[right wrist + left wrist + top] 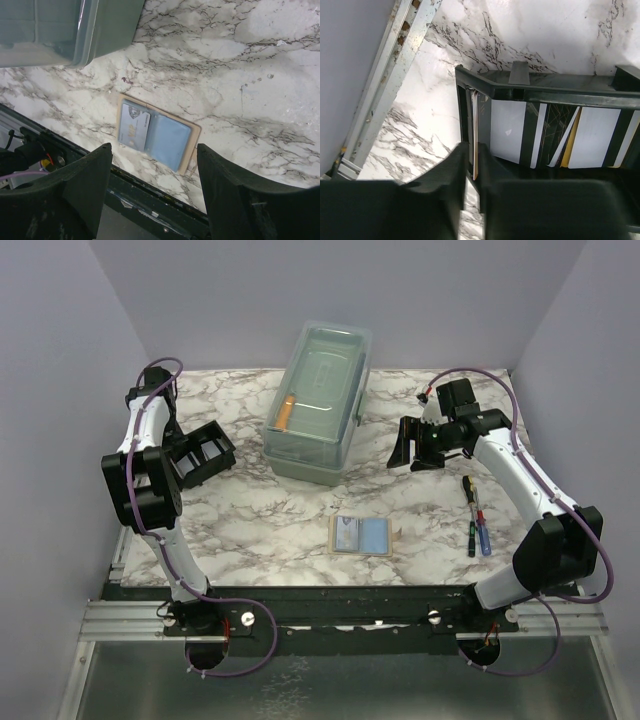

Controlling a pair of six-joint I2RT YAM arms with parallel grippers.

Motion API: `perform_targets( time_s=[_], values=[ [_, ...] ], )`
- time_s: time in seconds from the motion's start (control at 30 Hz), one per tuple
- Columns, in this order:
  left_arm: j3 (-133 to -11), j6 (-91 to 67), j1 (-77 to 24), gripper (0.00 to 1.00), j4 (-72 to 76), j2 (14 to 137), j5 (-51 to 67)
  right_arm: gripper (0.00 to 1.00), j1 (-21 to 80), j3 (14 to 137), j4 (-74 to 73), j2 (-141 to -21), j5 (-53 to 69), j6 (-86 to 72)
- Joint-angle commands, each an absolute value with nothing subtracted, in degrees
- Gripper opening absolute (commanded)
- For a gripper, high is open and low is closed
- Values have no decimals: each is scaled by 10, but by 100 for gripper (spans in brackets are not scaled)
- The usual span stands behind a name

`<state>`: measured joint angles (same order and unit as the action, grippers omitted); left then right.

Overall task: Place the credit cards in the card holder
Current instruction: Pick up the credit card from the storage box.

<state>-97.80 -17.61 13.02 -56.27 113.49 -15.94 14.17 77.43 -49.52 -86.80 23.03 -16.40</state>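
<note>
At the front middle of the worktop (pixel 270 510), one credit card lies flat in an open tan card holder. The dark grey card (pixel 133 125) covers part of the holder's light blue lining (pixel 170 142). A black rack sits well apart at the far left and carries pale cards (pixel 507 130) and a yellow one (pixel 571 145) in its slots. Your left pincer (pixel 474 155) is nearly together at the rack's end wall, with a thin pale card edge in the same narrow gap; it is opening there to take a card. Your right pincer (pixel 155 150) hangs spread wide and holds nothing, above the open card holder with the one grey card showing between its fingers. Expect the cards to be light, stiff and slick, with only thin edges showing in the rack. You would probably do best to catch one by a short edge and then grip across its thin faces. The grey card bears a few gold marks, too blurred to read, and the blue lining looks plain. No brand is legible on the clear lidded box (pixel 320 400) or the screwdrivers (pixel 476 525).
</note>
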Motion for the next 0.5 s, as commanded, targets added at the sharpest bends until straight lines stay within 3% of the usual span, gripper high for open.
perform_targets(
  time_s=[0.0, 0.17, 0.47],
  values=[
    [-979, -173, 132, 33, -570, 1114, -151, 71, 140, 781, -499, -875, 243, -156],
    [-967, -170, 132, 53, -573, 1125, -170, 71, 140, 784, -501, -876, 243, -155],
    [-958, -173, 132, 57, -573, 1161, -164, 71, 140, 788, -502, -881, 246, -156]
  ],
)
